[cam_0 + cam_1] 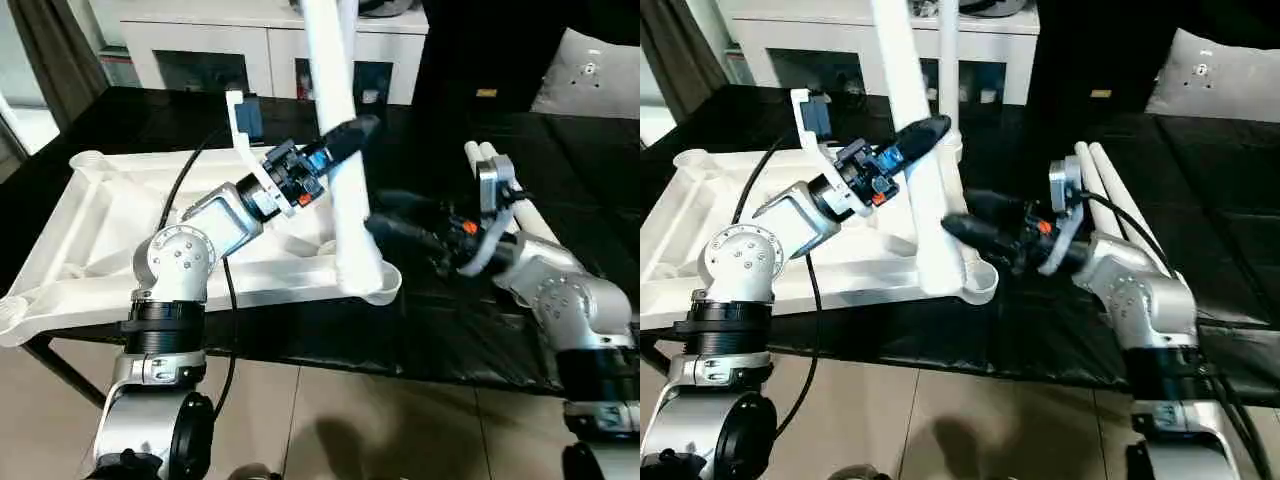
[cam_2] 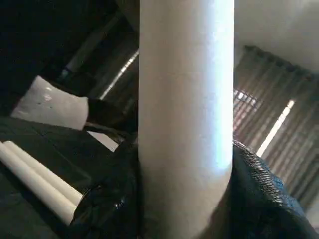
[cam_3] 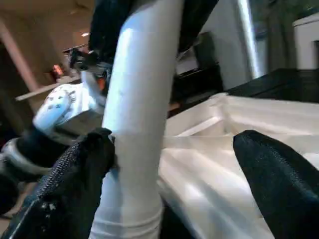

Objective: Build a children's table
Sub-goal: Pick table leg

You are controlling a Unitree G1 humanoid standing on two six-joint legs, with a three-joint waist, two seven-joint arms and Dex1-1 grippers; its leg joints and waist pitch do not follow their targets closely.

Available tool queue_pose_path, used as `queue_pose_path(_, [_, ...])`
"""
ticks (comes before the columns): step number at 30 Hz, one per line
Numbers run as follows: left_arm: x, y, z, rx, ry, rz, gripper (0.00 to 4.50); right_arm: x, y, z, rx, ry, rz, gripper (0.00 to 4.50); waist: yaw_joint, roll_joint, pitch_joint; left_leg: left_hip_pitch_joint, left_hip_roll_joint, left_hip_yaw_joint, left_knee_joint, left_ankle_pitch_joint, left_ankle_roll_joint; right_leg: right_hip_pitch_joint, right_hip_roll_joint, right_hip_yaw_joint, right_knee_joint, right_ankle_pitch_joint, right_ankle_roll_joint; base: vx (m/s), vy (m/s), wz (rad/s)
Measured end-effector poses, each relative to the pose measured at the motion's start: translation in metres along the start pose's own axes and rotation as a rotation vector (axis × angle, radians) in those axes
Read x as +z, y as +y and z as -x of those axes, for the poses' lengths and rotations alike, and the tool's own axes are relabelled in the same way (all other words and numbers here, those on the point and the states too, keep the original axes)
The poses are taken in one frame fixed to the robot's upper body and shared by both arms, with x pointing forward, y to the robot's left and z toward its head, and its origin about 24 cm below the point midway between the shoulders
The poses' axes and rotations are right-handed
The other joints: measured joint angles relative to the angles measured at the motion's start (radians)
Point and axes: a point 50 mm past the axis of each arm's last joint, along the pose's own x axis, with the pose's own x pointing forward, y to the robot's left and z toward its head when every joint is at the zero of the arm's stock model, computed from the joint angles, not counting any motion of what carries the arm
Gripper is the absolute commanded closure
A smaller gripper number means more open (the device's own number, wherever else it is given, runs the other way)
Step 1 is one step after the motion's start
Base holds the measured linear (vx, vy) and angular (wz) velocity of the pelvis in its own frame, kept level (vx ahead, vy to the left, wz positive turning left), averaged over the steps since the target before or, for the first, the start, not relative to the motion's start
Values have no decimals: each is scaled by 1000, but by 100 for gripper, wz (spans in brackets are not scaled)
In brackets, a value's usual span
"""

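The left gripper point(image 1: 352, 135) is clamped around a long white leg point(image 1: 340, 120) of the children's table, its black fingers point(image 2: 107, 209) pressed against both sides of the round shaft, as the left wrist view shows. The leg stands nearly upright, leaning a little, and its lower end hangs in the air above the rounded corner socket point(image 1: 378, 285) of the overturned table top point(image 1: 110, 215), just below the left gripper. The table top lies ribbed side up on a black tabletop point(image 1: 560, 180), stretching away from the left gripper toward the robot's left. The right gripper point(image 1: 965, 215) reaches in from the robot's right with its fingers spread wide; in the right wrist view one finger point(image 3: 75, 174) lies against the lower part of the leg while the other point(image 3: 279, 174) stands well apart from it over the table top. Two spare legs point(image 1: 505, 190) lie side by side on the tabletop behind the right gripper's wrist. Beyond the left gripper, past the far edge of the tabletop, stands a white cabinet point(image 1: 200, 40).
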Motion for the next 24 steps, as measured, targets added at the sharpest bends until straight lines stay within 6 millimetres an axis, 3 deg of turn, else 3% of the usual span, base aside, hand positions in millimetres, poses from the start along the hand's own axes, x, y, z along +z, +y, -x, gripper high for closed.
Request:
queue_pose_path(2, [-1, -4, -3, -27, 14, -22, 264, 0, 4, -3, 42, 15, -8, 27, 3, 0, 0, 0, 0, 0, 0, 0, 0, 0, 0, 0, 0, 0, 0, 0, 0, 0])
queue_pose_path(10, [-12, -16, -15, -84, 107, -170, 264, -10, 8, -14, 98, 57, -49, 110, 12, 0, 0, 1, 0, 0, 0, 0, 0, 1, 0, 0, 0, -1, 1, 0, 0, 0])
queue_pose_path(24, [-21, -14, -14, -71, 142, -229, 264, -19, 9, -15, 85, 88, -83, 236, 15, 0, 0, 1, 0, 0, 0, 0, 0, 1, 0, 0, 0, -1, 1, 0, 0, 0])
